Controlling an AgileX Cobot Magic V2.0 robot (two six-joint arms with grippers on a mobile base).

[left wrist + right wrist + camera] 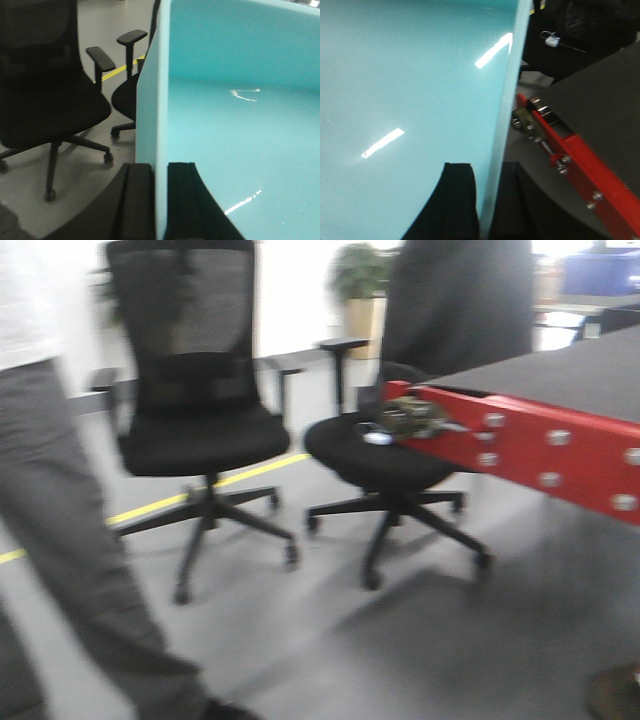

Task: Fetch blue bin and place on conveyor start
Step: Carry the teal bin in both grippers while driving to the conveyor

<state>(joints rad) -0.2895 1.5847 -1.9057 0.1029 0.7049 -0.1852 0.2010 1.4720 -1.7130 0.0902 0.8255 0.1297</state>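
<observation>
Left wrist-mounted view: the blue bin [235, 125] is being held up, one thin wall being pinched by the left gripper [161, 200] and the other by the right gripper [487, 205]. The fetching looks done. The bin is being held just beside the conveyor start [605, 95], not on it, so the setting down is left to do.

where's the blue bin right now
The blue bin is clamped by its walls in the left gripper and right gripper; in the right wrist view it is left of the red-edged conveyor start.
</observation>
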